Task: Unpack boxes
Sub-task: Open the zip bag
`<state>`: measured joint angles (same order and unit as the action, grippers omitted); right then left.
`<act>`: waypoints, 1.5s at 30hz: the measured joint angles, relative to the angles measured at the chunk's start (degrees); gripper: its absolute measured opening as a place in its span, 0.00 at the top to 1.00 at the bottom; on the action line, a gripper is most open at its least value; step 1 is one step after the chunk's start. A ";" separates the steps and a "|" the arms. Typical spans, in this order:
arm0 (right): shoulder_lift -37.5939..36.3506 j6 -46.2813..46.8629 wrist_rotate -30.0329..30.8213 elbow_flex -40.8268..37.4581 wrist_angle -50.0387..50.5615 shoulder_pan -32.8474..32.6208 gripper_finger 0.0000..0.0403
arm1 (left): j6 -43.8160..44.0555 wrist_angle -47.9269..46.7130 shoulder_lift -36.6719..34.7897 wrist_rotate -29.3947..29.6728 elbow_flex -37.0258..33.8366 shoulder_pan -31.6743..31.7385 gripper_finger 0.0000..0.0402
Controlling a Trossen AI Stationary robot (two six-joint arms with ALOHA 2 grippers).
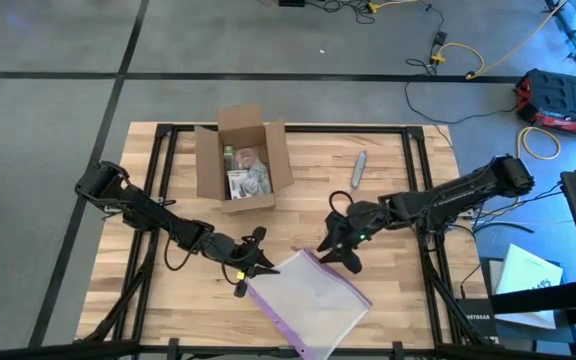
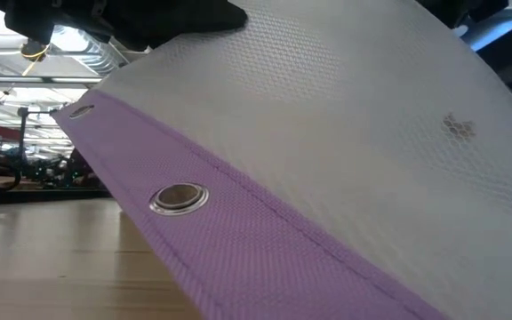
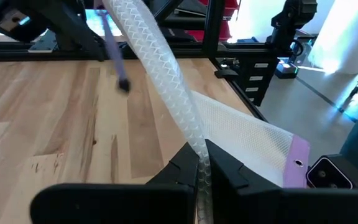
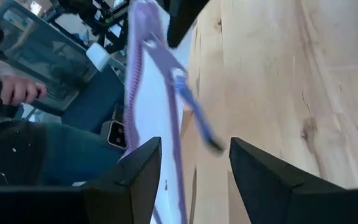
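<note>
High view: box point(image 1: 242, 158), brown cardboard, sits open at the far middle of the table point(image 1: 178, 215), flaps spread, small packets visible inside. It looks light and fairly stiff to me, walls liable to buckle if squeezed; I judge the best hold is on a flap edge or a side wall, or else reach in from above for the contents, which look small and loose. A grey tool point(image 1: 358, 168) lies just beside it to the right, apart. Nearer the front edge lies the bag point(image 1: 308, 300), clear with purple trim, well apart from the box. My left gripper point(image 1: 251, 262) sits at the bag's left corner; my right gripper point(image 1: 336, 247) hangs at its top corner.

Low view: the bag point(image 2: 327, 133) fills the frame, tilted up off the table, mesh-textured and limp, purple band with metal eyelets point(image 2: 178, 197). The box is not in view.

Left wrist view: my left fingers point(image 3: 185, 167) are clenched on the bag's edge point(image 3: 160, 68), which rises as a soft rolled fold.

Right wrist view: my right fingers point(image 4: 135, 168) stand apart, straddling the bag's purple zip edge point(image 4: 148, 56) without pinching it. A person's hand point(image 4: 20, 92) shows beyond the table
</note>
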<state>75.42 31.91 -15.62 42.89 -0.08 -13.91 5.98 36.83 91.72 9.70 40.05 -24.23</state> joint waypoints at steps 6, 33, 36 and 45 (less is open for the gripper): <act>4.62 -0.30 -1.87 0.02 -2.23 -1.33 0.56 | -0.02 0.06 0.00 0.09 0.00 0.00 1.00; 8.30 -1.92 -18.75 0.04 -4.68 -2.20 1.00 | 0.08 0.08 0.00 0.87 0.00 0.00 1.00; 6.06 -2.39 -16.01 0.39 -3.78 -2.21 1.00 | 5.68 0.24 0.00 0.92 0.00 0.24 1.00; -4.40 -6.74 -2.98 5.97 17.89 -2.19 1.00 | 8.63 1.03 0.00 1.11 0.00 0.91 1.00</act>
<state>71.02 25.16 -18.60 48.86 17.81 -16.10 14.60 37.86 91.72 10.80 40.05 -23.32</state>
